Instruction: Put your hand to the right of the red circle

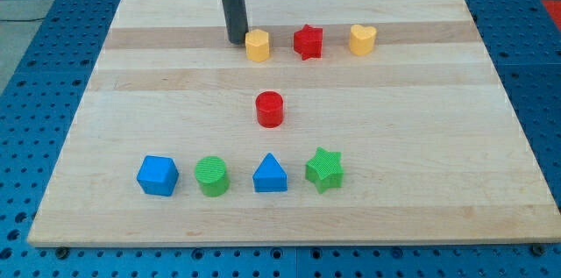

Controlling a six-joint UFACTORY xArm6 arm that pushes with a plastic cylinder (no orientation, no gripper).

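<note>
Right now my tip (235, 40) rests at the far side of the wooden board (456, 138), just left of the yellow hexagon block (257, 46), close to touching it. Being a bare rod, it has no jaws and holds nothing. Further right along that far row sit the red star (308, 42) and the yellow heart (362, 39). The red circle (270, 109) stands alone near the board's middle, well apart from my tip, nearer and to its right. Along the near row, left to right, lie the blue cube (158, 175), green circle (211, 176), blue triangle (270, 174) and green star (323, 169).
</note>
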